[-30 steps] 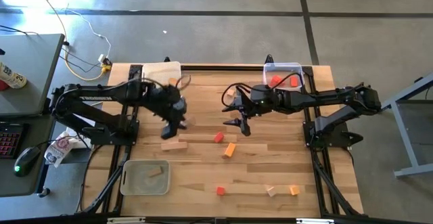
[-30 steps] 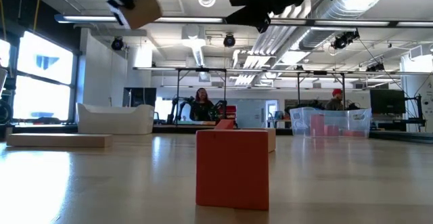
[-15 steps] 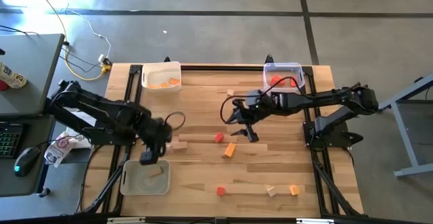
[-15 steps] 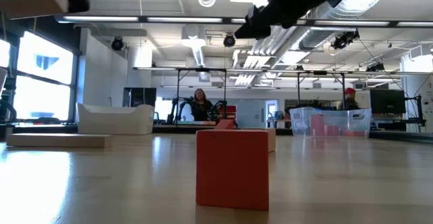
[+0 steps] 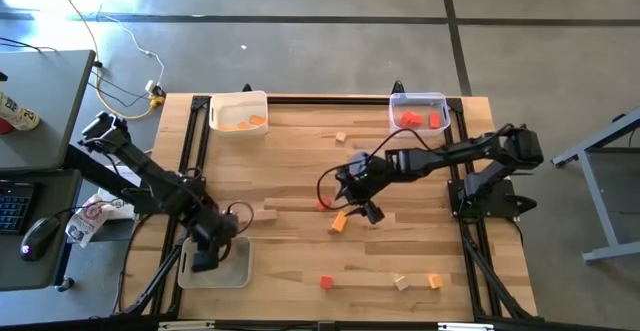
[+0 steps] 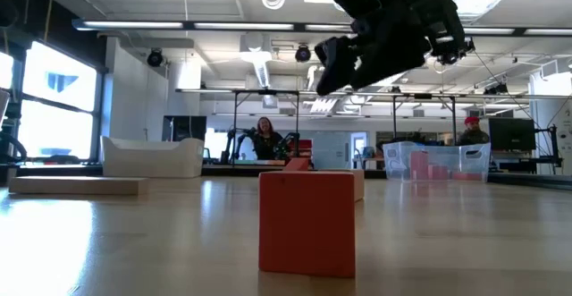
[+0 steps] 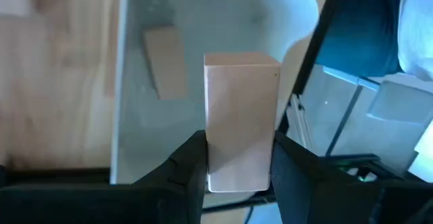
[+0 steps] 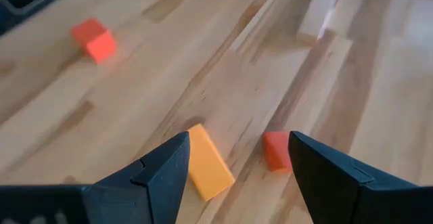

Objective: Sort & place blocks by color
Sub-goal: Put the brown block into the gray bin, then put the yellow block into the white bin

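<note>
Here the left claw (image 7: 233,166) grips a tan block (image 7: 240,119) over a tray (image 5: 238,271) — right claw (image 8: 237,166) open — no writing readable.

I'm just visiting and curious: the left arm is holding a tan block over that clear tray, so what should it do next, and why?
Probably open and drop it: the left gripper holds the tan block above the tray, where another tan piece already lies.

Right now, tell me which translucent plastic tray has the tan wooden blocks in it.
The translucent plastic tray at the table's front left corner, under the left end effector; the two back trays hold orange and red blocks.
</note>
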Robot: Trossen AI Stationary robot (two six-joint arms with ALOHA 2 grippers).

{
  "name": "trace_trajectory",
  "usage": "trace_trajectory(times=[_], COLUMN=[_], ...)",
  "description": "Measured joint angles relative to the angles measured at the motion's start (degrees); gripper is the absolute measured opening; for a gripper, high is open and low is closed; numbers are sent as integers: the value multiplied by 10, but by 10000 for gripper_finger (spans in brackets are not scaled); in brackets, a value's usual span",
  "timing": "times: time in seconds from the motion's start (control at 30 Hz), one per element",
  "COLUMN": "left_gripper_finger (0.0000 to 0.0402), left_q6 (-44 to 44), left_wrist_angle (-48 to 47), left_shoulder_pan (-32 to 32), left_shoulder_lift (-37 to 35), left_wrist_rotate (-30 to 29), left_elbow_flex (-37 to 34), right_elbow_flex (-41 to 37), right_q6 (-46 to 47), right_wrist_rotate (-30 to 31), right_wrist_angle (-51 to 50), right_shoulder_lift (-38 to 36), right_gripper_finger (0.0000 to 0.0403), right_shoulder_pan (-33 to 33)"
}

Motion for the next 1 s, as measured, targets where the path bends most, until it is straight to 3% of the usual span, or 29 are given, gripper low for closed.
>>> trace_trajectory(times=[0.13,0.53,0.83,1.0], left_gripper_finger=[109,155,192,193], left_q6=[-54,-179,-186,-143], left_wrist_angle=[4,4,4,5], left_shoulder_pan=[-28,-56,-67,-67], left_shoulder_lift=[0,0,0,0], left_wrist_rotate=[0,0,-1,-2], left_elbow_flex=[0,0,0,0], right_elbow_flex=[0,-1,-1,-1], right_q6=[-30,-84,-92,-95], right_wrist_rotate=[0,0,13,15], right_wrist_angle=[-1,4,30,30], right_shoulder_lift=[31,81,112,129], right_gripper_finger=[238,238,238,238], right_shoulder_pan=[11,34,36,36])
